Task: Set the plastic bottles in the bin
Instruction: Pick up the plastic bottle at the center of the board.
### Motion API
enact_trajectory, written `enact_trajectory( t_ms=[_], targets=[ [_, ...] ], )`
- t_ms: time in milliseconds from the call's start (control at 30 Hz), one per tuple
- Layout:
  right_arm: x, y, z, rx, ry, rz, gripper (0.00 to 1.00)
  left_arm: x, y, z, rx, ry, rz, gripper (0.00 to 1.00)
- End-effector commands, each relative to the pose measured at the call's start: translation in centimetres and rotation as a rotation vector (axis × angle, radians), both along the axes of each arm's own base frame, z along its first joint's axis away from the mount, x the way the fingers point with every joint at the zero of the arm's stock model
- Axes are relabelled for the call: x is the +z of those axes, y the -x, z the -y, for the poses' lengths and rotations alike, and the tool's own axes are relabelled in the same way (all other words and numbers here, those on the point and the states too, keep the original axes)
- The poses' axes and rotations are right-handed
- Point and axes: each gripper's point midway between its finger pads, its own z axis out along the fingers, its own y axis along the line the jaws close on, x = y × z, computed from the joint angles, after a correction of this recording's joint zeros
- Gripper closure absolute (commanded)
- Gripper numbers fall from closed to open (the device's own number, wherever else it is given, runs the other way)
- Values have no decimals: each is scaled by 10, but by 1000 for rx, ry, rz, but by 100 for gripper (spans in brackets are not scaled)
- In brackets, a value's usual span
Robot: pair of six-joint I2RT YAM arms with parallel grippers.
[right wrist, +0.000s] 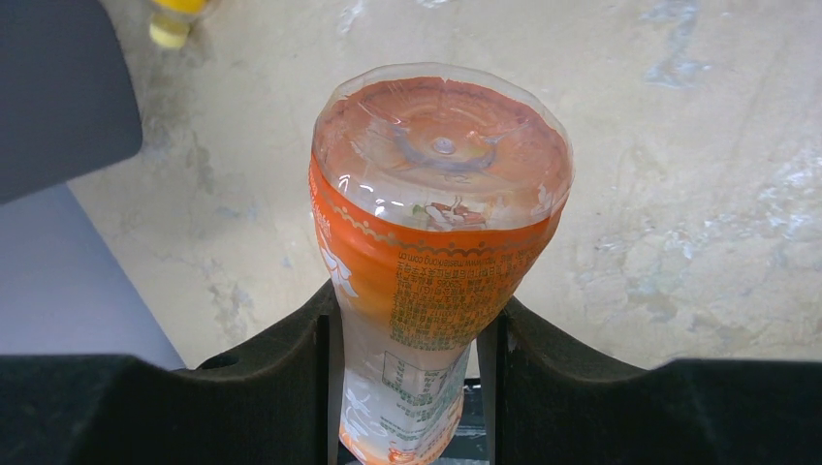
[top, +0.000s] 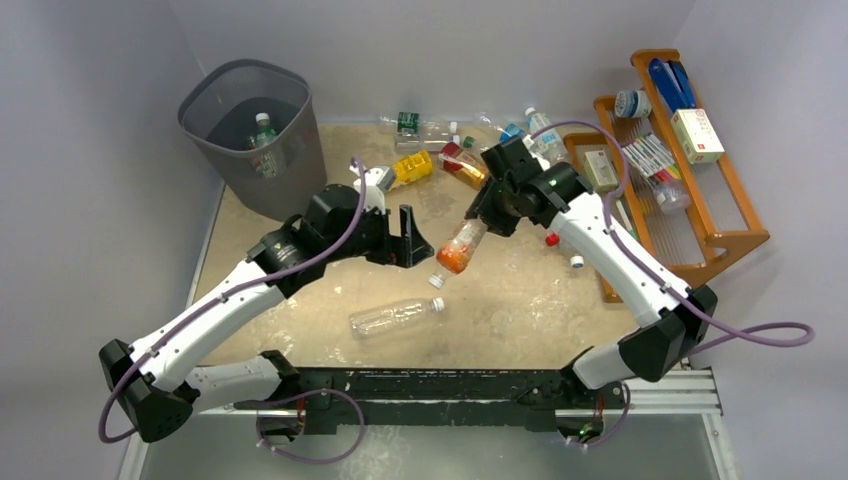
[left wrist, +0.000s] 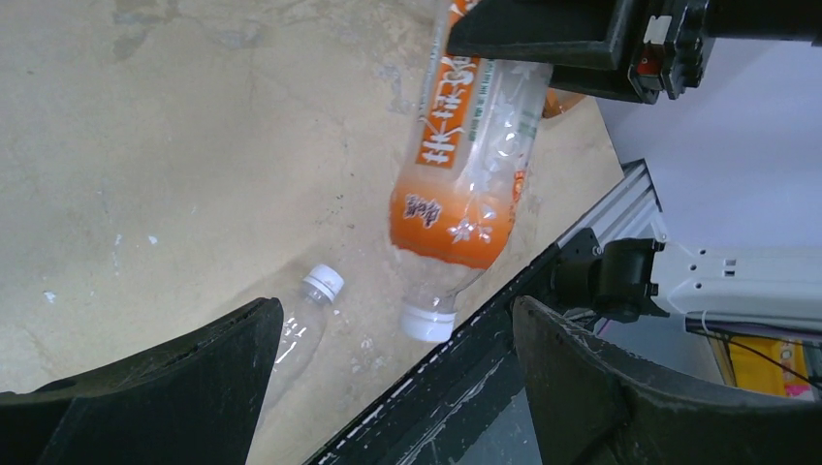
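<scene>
My right gripper point(top: 482, 222) point(right wrist: 407, 334) is shut on an orange-labelled plastic bottle point(top: 461, 248) point(left wrist: 463, 184) point(right wrist: 438, 213). The bottle hangs tilted above the table, white cap down. My left gripper point(top: 414, 240) point(left wrist: 397, 315) stands open just left of it, with nothing between its fingers. A clear bottle point(top: 395, 316) point(left wrist: 302, 325) lies on the table below. More bottles lie at the back: a yellow one point(top: 412, 166), a red-labelled one point(top: 462, 163) and a green-labelled one point(top: 420, 124). The dark grey bin point(top: 296, 92) stands at the back left with a green-labelled bottle point(top: 262, 135) inside.
An orange wooden rack point(top: 735, 235) with boxes and pens stands at the right. A clear bottle with a red cap point(top: 552, 240) and one with a white cap point(top: 577, 262) lie near the right arm. The black rail point(top: 440, 385) runs along the near edge.
</scene>
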Motion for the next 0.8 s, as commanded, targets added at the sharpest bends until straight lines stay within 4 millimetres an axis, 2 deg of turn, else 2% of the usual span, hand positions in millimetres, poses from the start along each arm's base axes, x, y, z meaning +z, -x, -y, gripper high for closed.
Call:
enact_trajectory(
  t_ms=[0, 200, 333, 667, 700, 767],
  targets=[
    [23, -4, -33, 111, -36, 68, 74, 9, -3, 18, -30, 34, 43, 11],
    [34, -1, -63, 195, -54, 100, 73, 3, -2, 26, -47, 42, 41, 11],
    [44, 4, -75, 230, -71, 118, 73, -2, -4, 26, -35, 24, 38, 11],
    [56, 9, -79, 248, -119, 154, 73, -13, -1, 32, -40, 3, 32, 12],
    [58, 9, -79, 249, -125, 158, 73, -14, -1, 32, -38, -1, 31, 12],
    [61, 9, -80, 252, -134, 166, 73, -15, 0, 34, -40, -5, 35, 21]
  ],
)
